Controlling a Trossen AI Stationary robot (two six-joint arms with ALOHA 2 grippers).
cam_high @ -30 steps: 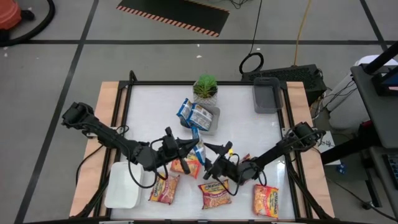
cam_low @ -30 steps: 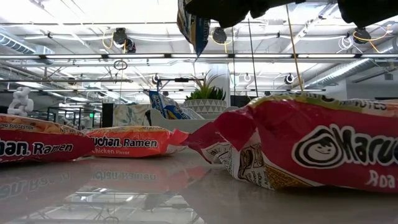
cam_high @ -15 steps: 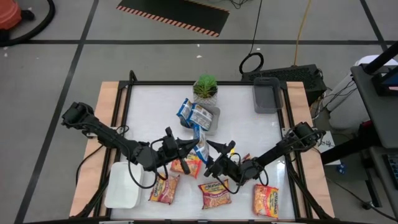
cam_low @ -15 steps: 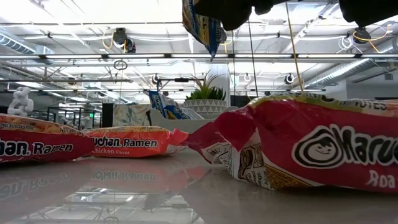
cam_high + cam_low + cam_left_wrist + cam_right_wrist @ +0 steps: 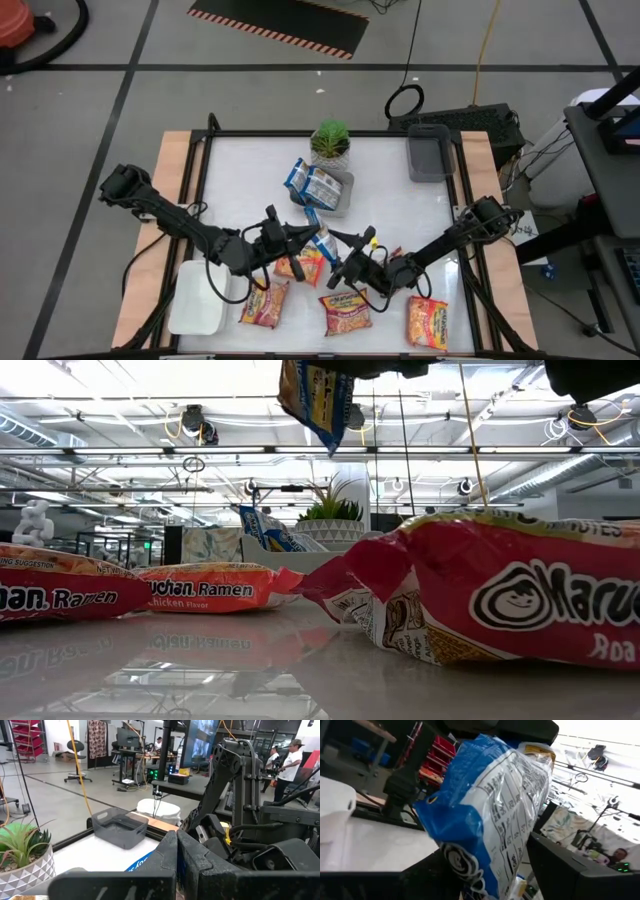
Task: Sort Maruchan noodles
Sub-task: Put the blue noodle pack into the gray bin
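Note:
A blue-white noodle packet [image 5: 318, 232] hangs above the table's middle, seen high in the low view [image 5: 318, 395]. My left gripper [image 5: 304, 237] comes in from the left and is shut on it. My right gripper [image 5: 336, 250] faces it from the right, open. Its two dark fingers stand on either side of the packet [image 5: 490, 810]. Orange-red and pink-red packets lie flat near the front edge [image 5: 300, 265] [image 5: 265, 303] [image 5: 345, 312] [image 5: 427, 322]. Two more blue packets [image 5: 318, 184] lie in a grey tray by the plant. My left gripper pinches the blue packet by a thin edge [image 5: 141, 863] between its two shut fingers. The fingers lie level and come from the table's left. The packet stands on edge, lifted clear of the table. My right gripper's fingers [image 5: 555, 865] flank the packet's other end; whether they touch it I cannot tell.
A potted plant [image 5: 330, 141] stands at the far middle and an empty grey tray [image 5: 429, 152] at the far right. A white tray [image 5: 196, 298] sits at the near left corner. In the low view a red packet [image 5: 500, 590] lies close to the camera.
My right gripper's fingers have drawn closer together around the blue packet, and its wrist has rolled a little. The packet, still in my left gripper, has swung and tilted slightly in the air. My left arm has kept still.

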